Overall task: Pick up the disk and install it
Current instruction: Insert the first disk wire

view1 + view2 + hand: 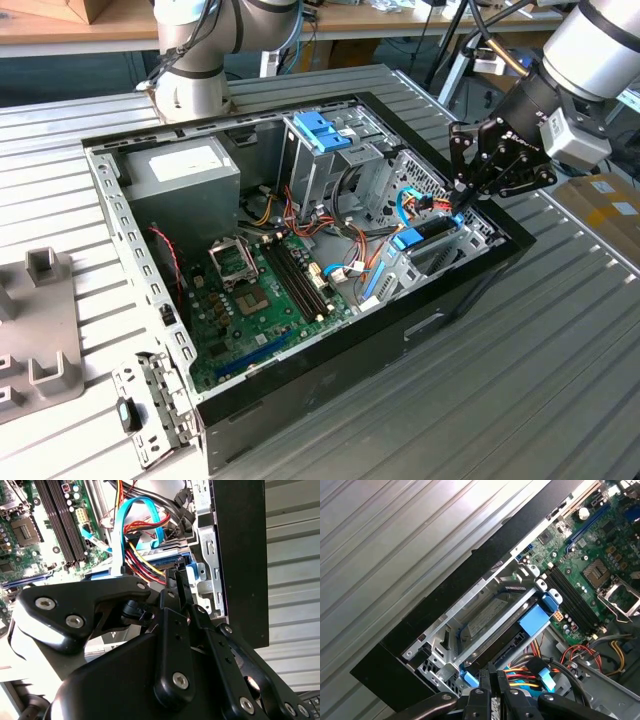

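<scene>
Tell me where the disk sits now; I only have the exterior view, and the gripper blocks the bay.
Observer: In the first wrist view the disk lies inside the metal drive cage, with its blue frame along the edge.
Operator: Is the gripper clear of it?
Observer: No. The gripper is shut, with its tips at the disk's cable-side end.
Operator: Cables attached?
Observer: In the second wrist view the red and yellow wires run right up to the tips. I can't tell if they are connected.
</scene>
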You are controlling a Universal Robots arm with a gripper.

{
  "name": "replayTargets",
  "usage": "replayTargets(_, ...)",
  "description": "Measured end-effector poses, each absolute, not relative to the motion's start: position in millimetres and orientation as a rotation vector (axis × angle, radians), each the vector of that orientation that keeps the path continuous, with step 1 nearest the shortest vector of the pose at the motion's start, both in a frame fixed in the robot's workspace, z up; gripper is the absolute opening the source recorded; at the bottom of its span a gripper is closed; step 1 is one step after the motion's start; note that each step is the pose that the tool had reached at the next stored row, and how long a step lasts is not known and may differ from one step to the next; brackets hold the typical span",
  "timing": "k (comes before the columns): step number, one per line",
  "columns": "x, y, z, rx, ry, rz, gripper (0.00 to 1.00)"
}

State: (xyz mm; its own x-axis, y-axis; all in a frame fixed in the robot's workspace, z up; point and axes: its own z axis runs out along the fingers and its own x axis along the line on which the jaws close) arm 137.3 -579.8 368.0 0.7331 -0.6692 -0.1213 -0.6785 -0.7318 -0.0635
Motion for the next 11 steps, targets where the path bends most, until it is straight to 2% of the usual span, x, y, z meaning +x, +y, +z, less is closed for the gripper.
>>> replayTargets(11,137.3,-579.8,368.0,-2.817,1.128,0.136,0.17)
